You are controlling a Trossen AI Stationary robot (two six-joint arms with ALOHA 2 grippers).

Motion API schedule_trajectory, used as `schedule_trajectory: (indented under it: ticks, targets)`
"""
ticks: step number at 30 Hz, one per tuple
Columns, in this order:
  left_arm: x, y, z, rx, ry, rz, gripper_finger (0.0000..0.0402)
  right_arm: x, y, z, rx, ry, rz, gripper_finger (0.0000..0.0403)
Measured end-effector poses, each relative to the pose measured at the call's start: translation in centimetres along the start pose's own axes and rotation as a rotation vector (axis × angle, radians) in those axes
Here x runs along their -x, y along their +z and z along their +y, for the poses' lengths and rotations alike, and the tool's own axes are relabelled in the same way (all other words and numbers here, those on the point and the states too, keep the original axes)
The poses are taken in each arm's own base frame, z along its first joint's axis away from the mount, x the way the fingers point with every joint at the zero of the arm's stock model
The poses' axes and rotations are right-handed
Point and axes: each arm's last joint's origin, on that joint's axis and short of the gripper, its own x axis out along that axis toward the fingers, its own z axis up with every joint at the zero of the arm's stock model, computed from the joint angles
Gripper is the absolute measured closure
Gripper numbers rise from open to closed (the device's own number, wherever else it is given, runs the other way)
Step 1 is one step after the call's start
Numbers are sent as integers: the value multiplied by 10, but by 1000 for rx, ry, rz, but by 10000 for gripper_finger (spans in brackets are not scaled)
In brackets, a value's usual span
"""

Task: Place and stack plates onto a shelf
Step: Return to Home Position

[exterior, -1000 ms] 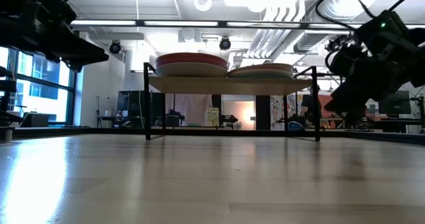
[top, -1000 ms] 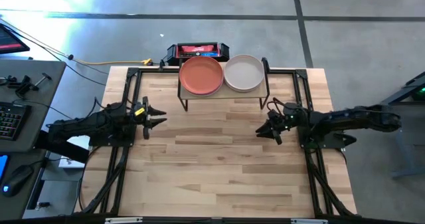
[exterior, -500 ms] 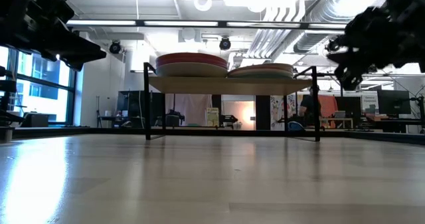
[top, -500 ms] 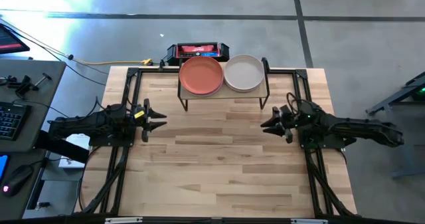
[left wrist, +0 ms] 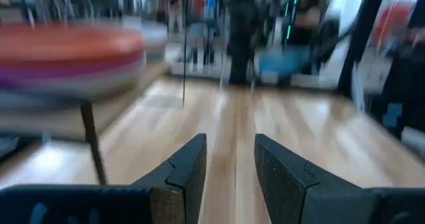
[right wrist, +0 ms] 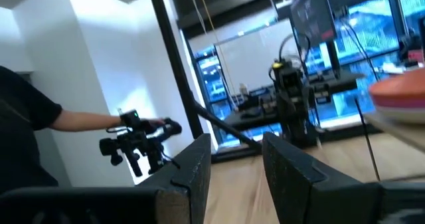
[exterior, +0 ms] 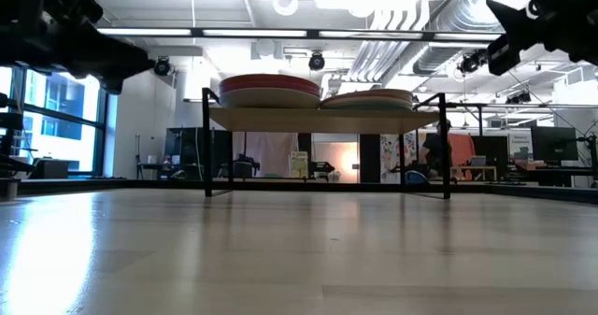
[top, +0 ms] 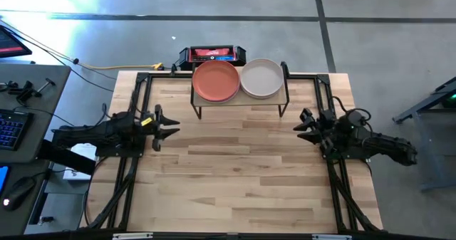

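Observation:
The shelf [top: 240,101] stands at the middle of the table's far edge on thin black legs. It bears two stacks of plates side by side. The left stack has a terracotta plate [top: 216,81] on top, the right stack an off-white one [top: 262,77]. In the low view both stacks [exterior: 269,89] [exterior: 367,98] rest flat on the board [exterior: 322,118]. My left gripper [top: 169,128] hovers open by the table's left side and points across the table. My right gripper [top: 301,124] hovers open by the right side. Neither has anything between its fingers [left wrist: 189,167] [right wrist: 199,161].
A red-and-black box [top: 212,54] lies behind the shelf. Black frame rails [top: 135,105] [top: 324,97] run along the table's left and right sides. A desk with a keyboard [top: 11,129] stands left of the table. A person's arm [right wrist: 80,121] shows beyond the table.
My right gripper has risen and drawn back toward the table's right edge. It has tipped up from a downward slant to about level. Its fingers stay as far apart as before. The plates and the shelf have not moved.

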Motion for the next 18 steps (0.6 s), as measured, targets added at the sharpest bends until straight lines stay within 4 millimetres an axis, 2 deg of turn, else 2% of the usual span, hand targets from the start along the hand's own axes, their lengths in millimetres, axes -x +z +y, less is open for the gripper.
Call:
schedule_trajectory:
  ticks: [2, 18]
  targets:
    - [-4, -3, 0, 5, -6, -98, 284, 0, 1, 1, 7, 9, -10, 284]
    - [-4, -3, 0, 4, -3, -100, 284, -1, -5, 0, -29, 9, 46, 284]
